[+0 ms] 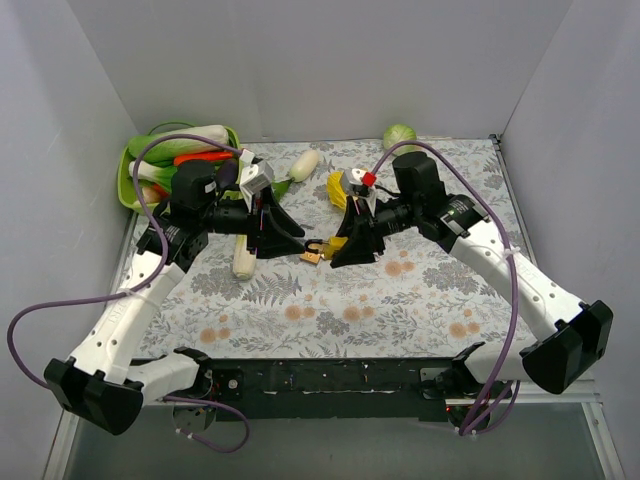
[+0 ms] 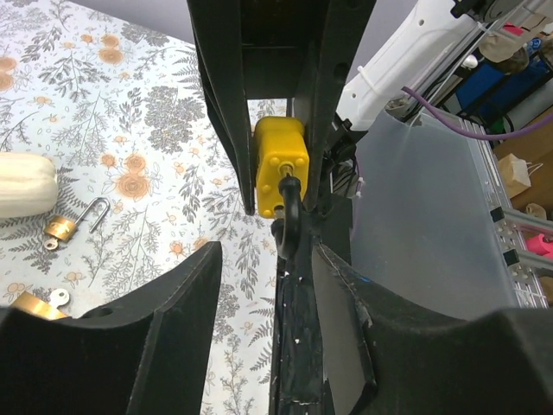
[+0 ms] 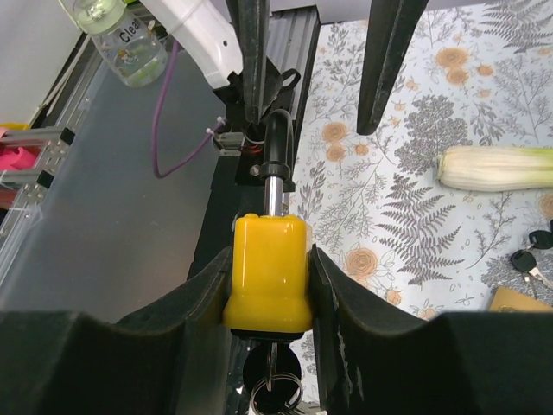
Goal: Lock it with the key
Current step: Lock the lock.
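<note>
**Right pincer [image 3: 270,259] clamped on the yellow padlock [image 3: 268,277]; left pincer [image 2: 263,255] apart at the shackle**

From my station I see both arms reaching in to meet over the middle of the desk [image 1: 300,320]. The right pincer grips the yellow padlock by its two flat sides and holds it above the floral cloth, clear of the surface. The shackle sits in the padlock's end that faces the left arm, with its silver shaft showing and its black-coated bend sticking out.

The left pincer's fingers [image 3: 389,69] stand apart on either side of that black bend. The bend is just beside one finger and well off the other, so nothing is gripped. I cannot tell whether the nearer finger touches it.

A small metal ring [image 3: 270,380] shows at the padlock's other end, and it hangs from the key.

On the desk just below the two pincers lies a small brass padlock [image 2: 60,226] with its shackle swung open. A loose key on a brass tag [image 2: 30,304] lies near it. A pale white vegetable [image 1: 243,258] rests left of the middle. The green basket [image 1: 130,180] of vegetables sits in the far left corner, and a cabbage [image 1: 400,135] sits at the far edge.
</note>
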Available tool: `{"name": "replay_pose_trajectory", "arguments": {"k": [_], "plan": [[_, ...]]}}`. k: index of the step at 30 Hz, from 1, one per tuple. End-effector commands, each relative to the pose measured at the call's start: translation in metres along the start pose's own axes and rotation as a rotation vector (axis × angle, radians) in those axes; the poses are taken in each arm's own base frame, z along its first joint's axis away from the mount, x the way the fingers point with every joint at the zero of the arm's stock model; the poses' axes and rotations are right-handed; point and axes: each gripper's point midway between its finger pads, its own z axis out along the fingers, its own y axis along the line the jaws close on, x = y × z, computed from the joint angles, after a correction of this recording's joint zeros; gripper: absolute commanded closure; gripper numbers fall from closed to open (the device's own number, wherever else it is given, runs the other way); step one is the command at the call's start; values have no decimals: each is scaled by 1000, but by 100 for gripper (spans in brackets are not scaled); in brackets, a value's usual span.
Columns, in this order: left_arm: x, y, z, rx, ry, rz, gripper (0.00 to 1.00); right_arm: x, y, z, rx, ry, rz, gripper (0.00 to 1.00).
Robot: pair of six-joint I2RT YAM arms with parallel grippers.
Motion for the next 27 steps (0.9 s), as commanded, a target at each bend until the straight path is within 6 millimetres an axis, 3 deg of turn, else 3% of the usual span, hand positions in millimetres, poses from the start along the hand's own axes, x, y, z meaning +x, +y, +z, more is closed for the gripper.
{"name": "replay_pose_trajectory", "arguments": {"k": [1, 14, 23, 27], "plan": [[-11, -9, -1, 25, -4, 58, 57, -16, 11, 1, -32, -7, -86, 99], [1, -5, 7, -42, 5, 34, 70, -21, 8, 4, -6, -11, -73, 99], [13, -13, 21, -31, 54, 53, 80, -24, 3, 5, 17, -9, -54, 99], [14, -14, 24, -23, 62, 46, 90, -23, 3, 5, 20, -10, -57, 99]]}}
